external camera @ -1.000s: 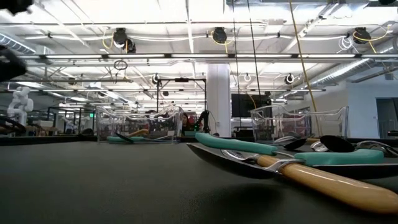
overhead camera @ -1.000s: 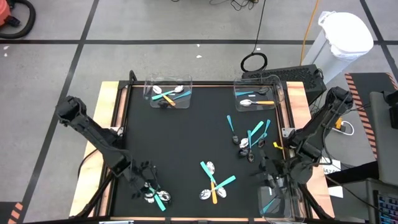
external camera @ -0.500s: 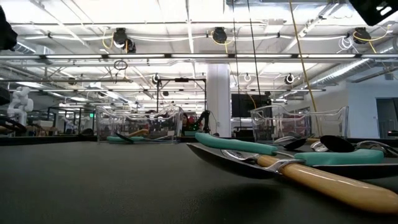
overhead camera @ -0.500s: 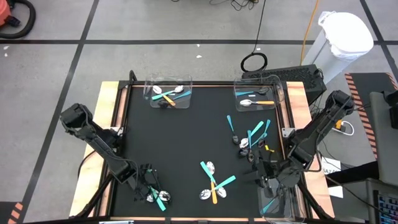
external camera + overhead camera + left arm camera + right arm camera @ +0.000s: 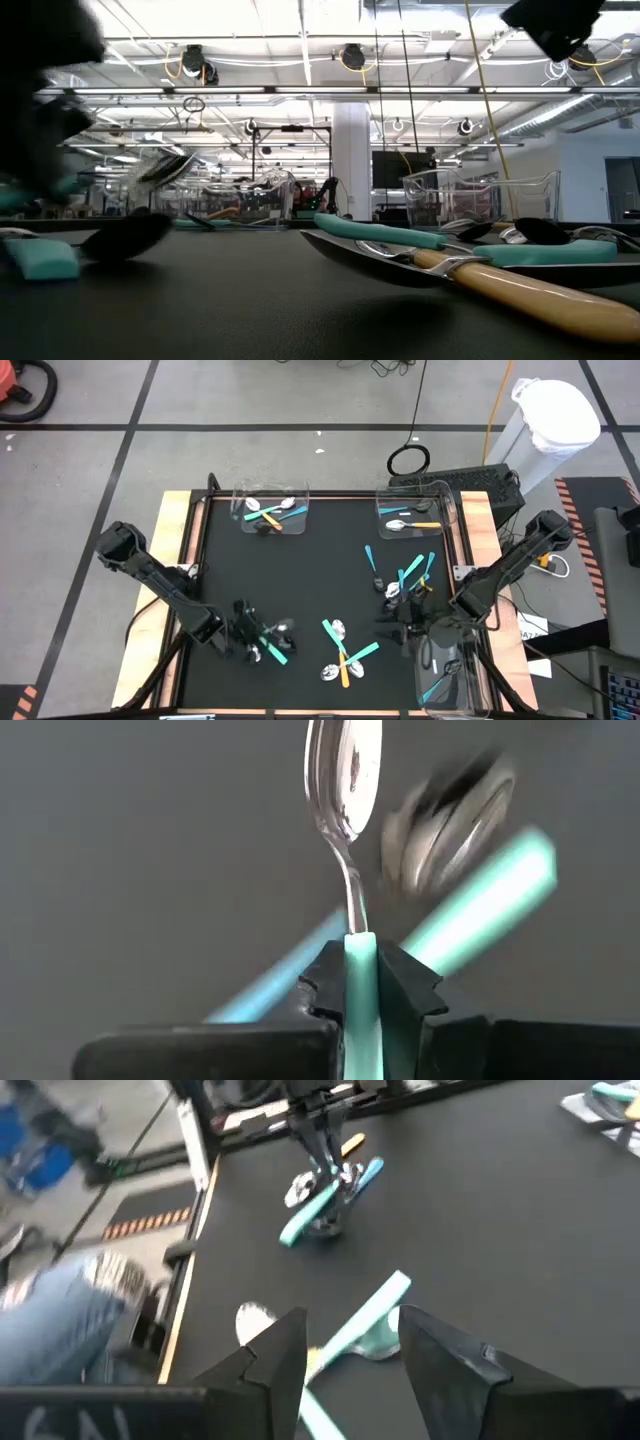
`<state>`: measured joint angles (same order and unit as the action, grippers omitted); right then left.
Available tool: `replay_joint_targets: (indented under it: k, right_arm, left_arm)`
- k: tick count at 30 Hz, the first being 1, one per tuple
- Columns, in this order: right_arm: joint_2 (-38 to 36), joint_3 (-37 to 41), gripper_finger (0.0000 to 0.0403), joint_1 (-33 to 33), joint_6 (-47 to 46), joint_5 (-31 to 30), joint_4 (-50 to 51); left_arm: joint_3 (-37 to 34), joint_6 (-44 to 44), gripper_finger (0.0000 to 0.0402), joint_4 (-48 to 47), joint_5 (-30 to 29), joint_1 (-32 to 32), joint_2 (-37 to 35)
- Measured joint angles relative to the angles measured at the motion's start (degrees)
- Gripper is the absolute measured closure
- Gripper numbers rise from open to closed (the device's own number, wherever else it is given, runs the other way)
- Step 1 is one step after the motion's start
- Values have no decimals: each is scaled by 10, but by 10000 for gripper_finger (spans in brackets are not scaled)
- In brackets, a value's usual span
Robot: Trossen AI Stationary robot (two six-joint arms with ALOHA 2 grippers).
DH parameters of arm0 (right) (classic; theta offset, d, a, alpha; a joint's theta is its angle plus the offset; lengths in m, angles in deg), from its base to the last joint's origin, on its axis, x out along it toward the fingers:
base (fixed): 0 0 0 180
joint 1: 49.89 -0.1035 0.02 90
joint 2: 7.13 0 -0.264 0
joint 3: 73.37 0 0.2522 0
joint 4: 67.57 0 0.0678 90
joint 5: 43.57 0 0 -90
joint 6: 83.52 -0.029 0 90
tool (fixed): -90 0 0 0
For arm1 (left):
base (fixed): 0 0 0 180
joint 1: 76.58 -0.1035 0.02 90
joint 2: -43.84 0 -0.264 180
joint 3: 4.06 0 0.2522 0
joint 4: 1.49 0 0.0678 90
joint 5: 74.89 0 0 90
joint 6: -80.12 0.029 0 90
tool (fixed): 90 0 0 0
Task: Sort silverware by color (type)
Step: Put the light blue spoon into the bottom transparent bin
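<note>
My left gripper is clamped on the handle of a teal-handled spoon, near the front-left of the black mat. Spoon's got a shiny silver bowl, thin curved metal neck, slim teal plastic handle pinched btwn both fingers. Another teal-handled utensil lies just behind it, blurry tho.

Right gripper hangs over the mat's front-right w/ fingers spread apart, nothing in them. Below it, a small heap of teal and orange utensils w/ crossed handles, silver heads catching the light.

Rest of the silverware: a cluster of mostly teal pieces on the right side, a few in the back-left clear bin, a few incl. an orange-handled one in the back-right bin, and a blue-handled one in the front-right bin. Low view has an orange-handled spoon right up close, teal one lying across it.
</note>
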<state>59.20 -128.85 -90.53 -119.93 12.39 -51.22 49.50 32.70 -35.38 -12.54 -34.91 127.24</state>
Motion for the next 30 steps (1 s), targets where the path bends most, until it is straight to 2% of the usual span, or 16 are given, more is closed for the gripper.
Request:
replay_joint_targets:
  k: [3, 7, 13, 17, 24, 27, 30]
  right_arm:
    - [35, 0, 248, 19, -6, -4, -50]
    - [100, 0, 247, 47, 8, -4, -153]
    - [195, 0, 246, 98, 86, -1, -370]
    - [235, 0, 226, 131, 114, 29, -484]
    - [276, 0, 189, 171, 136, 45, -551]
    - [285, 0, 190, 180, 150, 73, -569]
    - [292, 0, 204, 189, 150, 73, -580]
  left_arm:
    - [6, 27, 383, 27, -54, -27, -10]
    - [8, 106, 386, 152, -90, -61, -11]
    - [9, 209, 387, 374, -110, -110, 16]
    - [9, 272, 387, 479, -110, -128, 50]
    - [9, 336, 388, 632, -101, -146, 114]
    - [9, 348, 388, 664, -93, -151, 126]
    - [9, 349, 388, 675, -86, -156, 131]
